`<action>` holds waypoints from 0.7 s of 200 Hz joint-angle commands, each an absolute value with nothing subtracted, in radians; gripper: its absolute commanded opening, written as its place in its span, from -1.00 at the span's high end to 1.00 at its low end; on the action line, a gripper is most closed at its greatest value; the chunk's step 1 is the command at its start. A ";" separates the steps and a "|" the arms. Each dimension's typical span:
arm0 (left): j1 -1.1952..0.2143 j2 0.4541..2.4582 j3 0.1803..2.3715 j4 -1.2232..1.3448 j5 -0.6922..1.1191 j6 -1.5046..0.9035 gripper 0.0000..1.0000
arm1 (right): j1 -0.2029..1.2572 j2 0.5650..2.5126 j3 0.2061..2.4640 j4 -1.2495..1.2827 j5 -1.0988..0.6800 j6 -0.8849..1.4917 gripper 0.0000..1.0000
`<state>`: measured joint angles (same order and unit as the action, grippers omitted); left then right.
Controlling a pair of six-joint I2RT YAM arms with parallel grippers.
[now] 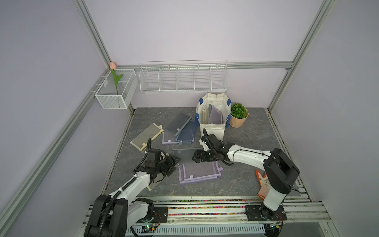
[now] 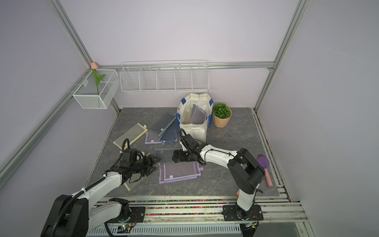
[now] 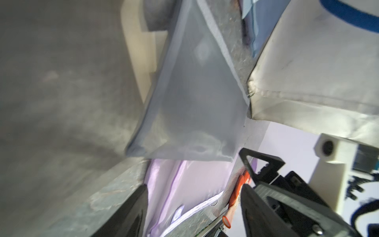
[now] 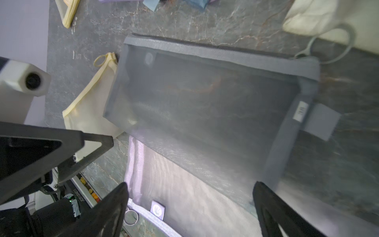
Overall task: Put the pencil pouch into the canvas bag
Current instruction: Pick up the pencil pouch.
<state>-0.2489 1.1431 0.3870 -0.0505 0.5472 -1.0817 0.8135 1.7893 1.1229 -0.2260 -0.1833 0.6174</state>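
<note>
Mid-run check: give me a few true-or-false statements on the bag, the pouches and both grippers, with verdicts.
1. Pouches already stand inside the canvas bag. True.
2. The potted plant sits inside the bag. False: it stands on the table beside the bag.
3. A grey mesh pouch is between the two grippers. True.
4. Both grippers are shut. False: the left gripper and the right gripper both have their jaws wide open.
</note>
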 commanded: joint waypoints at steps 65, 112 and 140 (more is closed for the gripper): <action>-0.258 1.295 0.398 0.207 0.518 -1.218 -0.35 | 0.838 1.868 1.109 -0.143 -0.222 0.621 -0.95; -0.271 1.300 0.356 0.250 0.459 -1.220 -0.27 | 0.846 1.875 1.106 -0.145 -0.227 0.619 -0.95; -0.273 1.399 0.380 0.338 0.463 -1.219 -0.13 | 0.851 1.877 1.099 -0.144 -0.227 0.621 -0.95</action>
